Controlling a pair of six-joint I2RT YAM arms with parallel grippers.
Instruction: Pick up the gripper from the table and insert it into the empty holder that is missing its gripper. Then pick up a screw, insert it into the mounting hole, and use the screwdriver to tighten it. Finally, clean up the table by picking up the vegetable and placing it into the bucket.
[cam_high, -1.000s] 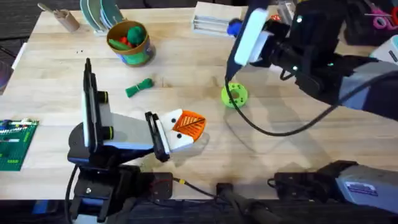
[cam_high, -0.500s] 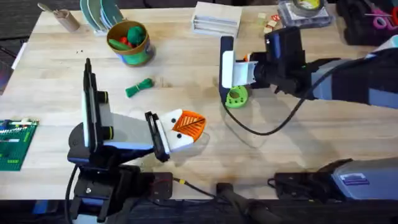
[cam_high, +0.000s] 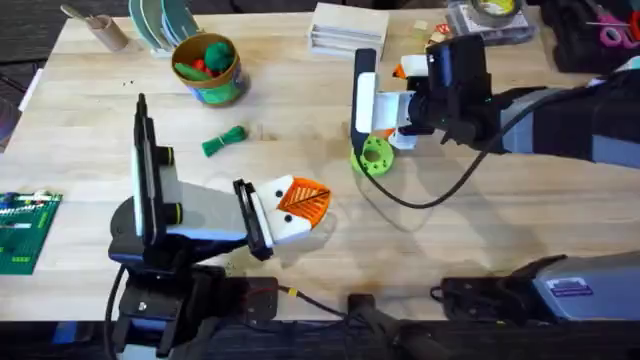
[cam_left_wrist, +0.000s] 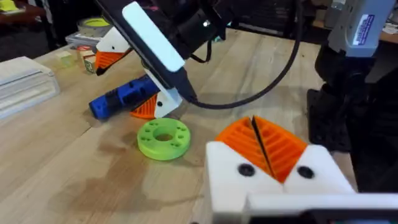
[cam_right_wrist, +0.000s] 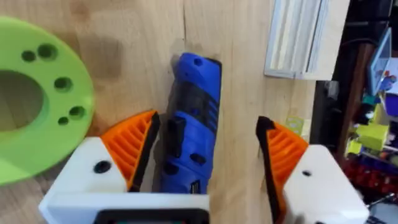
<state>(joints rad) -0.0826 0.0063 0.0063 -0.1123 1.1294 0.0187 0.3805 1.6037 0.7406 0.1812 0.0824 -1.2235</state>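
Screwdriver (cam_right_wrist: 193, 124) between right fingers (cam_right_wrist: 127, 146), disc (cam_right_wrist: 34, 99) beside

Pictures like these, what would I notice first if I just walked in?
Probably the right gripper, open around the blue screwdriver lying on the table, right beside the bright green disc. Then the left gripper near the table's front, its orange pads pressed shut. Farther back, a green toy vegetable lies in front of the bucket.

I count one screwdriver (cam_right_wrist: 191, 124), one green disc (cam_high: 376, 156), one vegetable (cam_high: 224, 140), one bucket (cam_high: 208, 68), and possibly two toys inside it.
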